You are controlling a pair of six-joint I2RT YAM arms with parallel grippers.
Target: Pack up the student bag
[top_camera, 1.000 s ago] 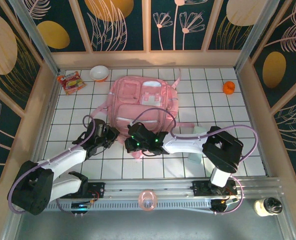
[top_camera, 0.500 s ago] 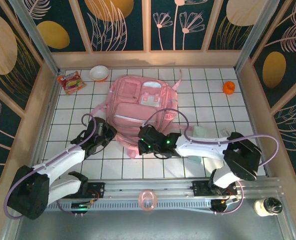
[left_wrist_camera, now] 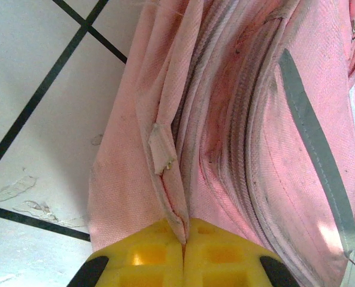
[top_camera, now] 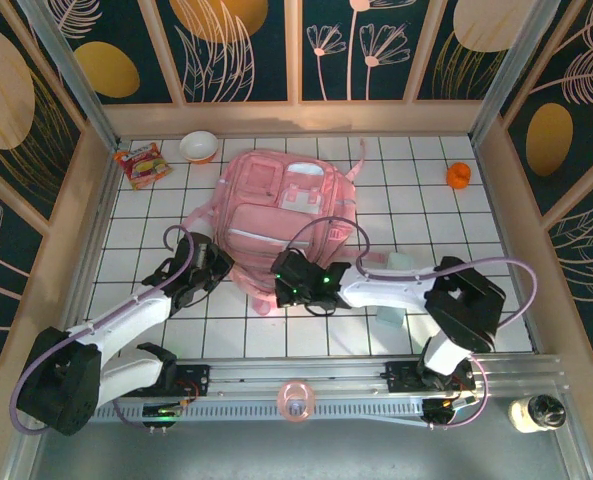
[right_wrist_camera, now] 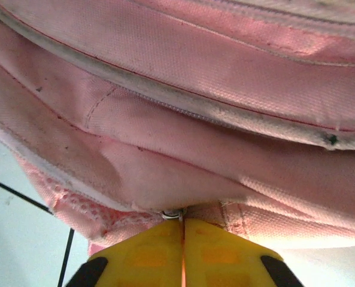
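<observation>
Left wrist: left fingers (left_wrist_camera: 144, 258) pinch a student bag (left_wrist_camera: 255, 119) fold; right wrist: right fingers (right_wrist_camera: 225, 258) apparently clamp its zipper pull (right_wrist_camera: 172, 213).

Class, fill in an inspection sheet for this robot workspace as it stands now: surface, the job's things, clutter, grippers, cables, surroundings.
Surface: white tiled table, black grid lines.
Job's things: student bag lying flat mid-table, front pockets up.
Clutter: bowl and snack packet far left; orange object far right; pale green block partly under the right arm; pink ring on the near rail.
Grippers: left gripper and right gripper each shut on the bag's near edge fabric.
Cables: lilac cables loop along both arms, one over the bag.
Surroundings: dark floral wall panels, wooden frame.
</observation>
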